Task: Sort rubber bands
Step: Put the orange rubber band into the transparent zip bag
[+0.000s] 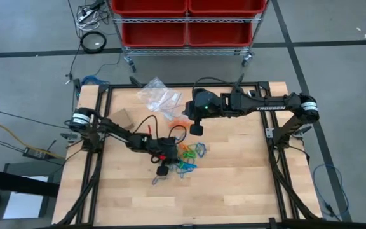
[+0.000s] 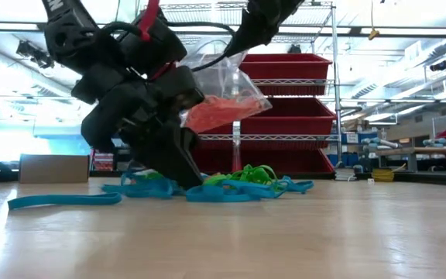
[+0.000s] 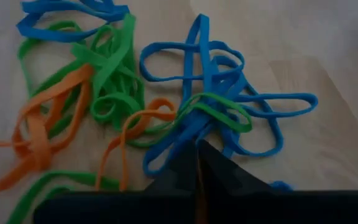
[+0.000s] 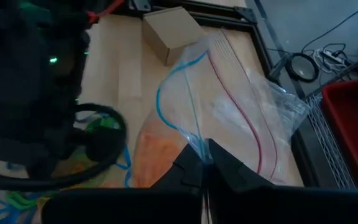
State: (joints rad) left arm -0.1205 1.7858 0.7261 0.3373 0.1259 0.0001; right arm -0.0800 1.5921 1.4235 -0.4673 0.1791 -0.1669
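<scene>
High view shows the rubber bands (image 1: pixel 189 158) in one loose pile near the middle of the wooden table (image 1: pixel 234 184), and I take this pile as the landmark. The loops are orange, blue and green, but they are tangled together, so an exact count of each colour is not possible. In the left wrist view there are at least three blue, three green and two orange loops.

The left gripper (image 1: pixel 162 166) is at the side of the pile toward the left arm's base, low on the table. Its two fingers (image 3: pixel 194 171) are closed together, and the blue loops lie on the table just beyond their tips.

The right gripper (image 1: pixel 196 129) hangs above the pile, on the side toward the red bins (image 1: pixel 186 22). Its fingers (image 4: pixel 194 168) are closed on the corner of one clear plastic bag (image 4: pixel 229 118), which has orange bands inside. More clear bags (image 1: pixel 159 97) lie beyond the pile, near the table's far edge; I cannot count them. One small cardboard box (image 1: pixel 122 117) stands on the left arm's side of the pile. The word "TROSSEN" is readable on the right arm (image 1: pixel 269 106).
</scene>
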